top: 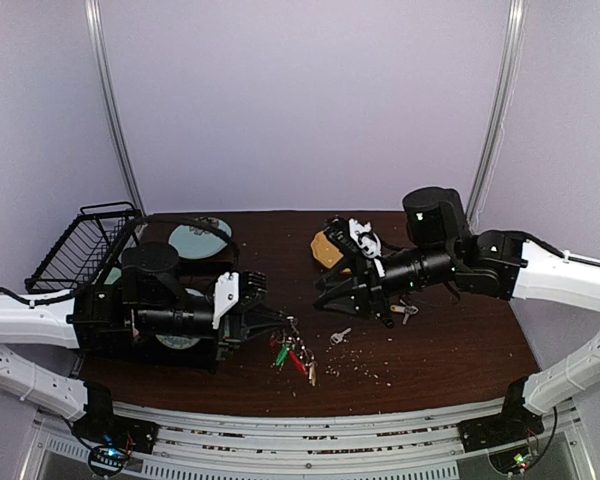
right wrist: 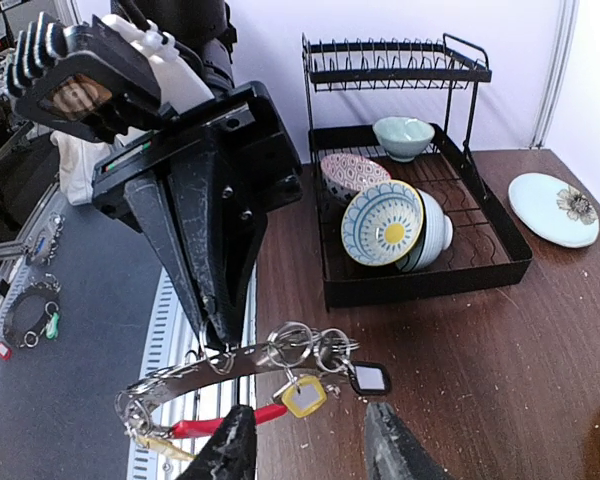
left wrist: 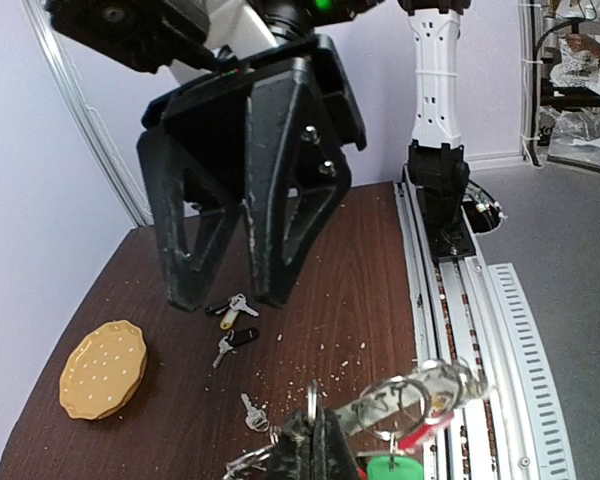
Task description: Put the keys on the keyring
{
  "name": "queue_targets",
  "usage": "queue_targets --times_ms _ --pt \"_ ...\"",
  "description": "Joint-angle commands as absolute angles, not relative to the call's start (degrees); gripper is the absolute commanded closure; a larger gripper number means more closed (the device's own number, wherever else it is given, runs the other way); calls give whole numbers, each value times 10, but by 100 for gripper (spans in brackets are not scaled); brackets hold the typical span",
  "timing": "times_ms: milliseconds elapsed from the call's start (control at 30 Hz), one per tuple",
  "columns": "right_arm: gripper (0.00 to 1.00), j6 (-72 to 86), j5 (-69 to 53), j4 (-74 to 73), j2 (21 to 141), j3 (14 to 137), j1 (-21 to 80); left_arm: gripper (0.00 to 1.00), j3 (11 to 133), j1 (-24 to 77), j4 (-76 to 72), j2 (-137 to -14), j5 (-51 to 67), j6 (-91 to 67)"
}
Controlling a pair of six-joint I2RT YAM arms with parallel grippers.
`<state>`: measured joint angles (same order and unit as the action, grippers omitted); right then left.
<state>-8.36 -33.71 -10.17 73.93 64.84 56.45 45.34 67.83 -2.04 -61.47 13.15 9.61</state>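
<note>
The keyring, a silvery band with a red section and yellow and black tags, hangs from my left gripper, which is shut on one of its small rings. In the top view the left gripper holds the keyring just above the table. My right gripper is open, its fingertips just short of the hanging tags, nothing between them. It hovers right of the keyring. Loose keys lie under the right fingers, a black-headed key close by, and a single silver key nearer the ring.
A yellow biscuit-like plate sits behind the right gripper. A black dish rack holding bowls stands at the table's left, a pale plate beside it. Crumbs lie scattered on the dark wood. Metal rails run along the near edge.
</note>
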Motion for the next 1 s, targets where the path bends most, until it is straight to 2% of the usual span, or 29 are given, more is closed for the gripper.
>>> queue_targets --times_ms 0,300,500,667,767,867,967 --pt "63 -26 -350 14 721 603 578 100 452 677 -108 -600 98 101" --pt "59 -27 -330 54 717 584 579 100 460 676 -132 -631 34 132" --pt "56 27 -147 45 666 545 554 100 449 645 -153 -630 18 126" --pt "55 135 -8 -21 653 523 482 100 433 625 -160 -622 -6 128" --pt "55 199 87 -135 687 532 429 100 428 613 -157 -621 -11 133" --pt "55 244 109 -187 722 519 366 100 426 612 -153 -622 -22 143" --pt "55 245 70 -172 758 502 320 100 427 613 -147 -626 -29 149"
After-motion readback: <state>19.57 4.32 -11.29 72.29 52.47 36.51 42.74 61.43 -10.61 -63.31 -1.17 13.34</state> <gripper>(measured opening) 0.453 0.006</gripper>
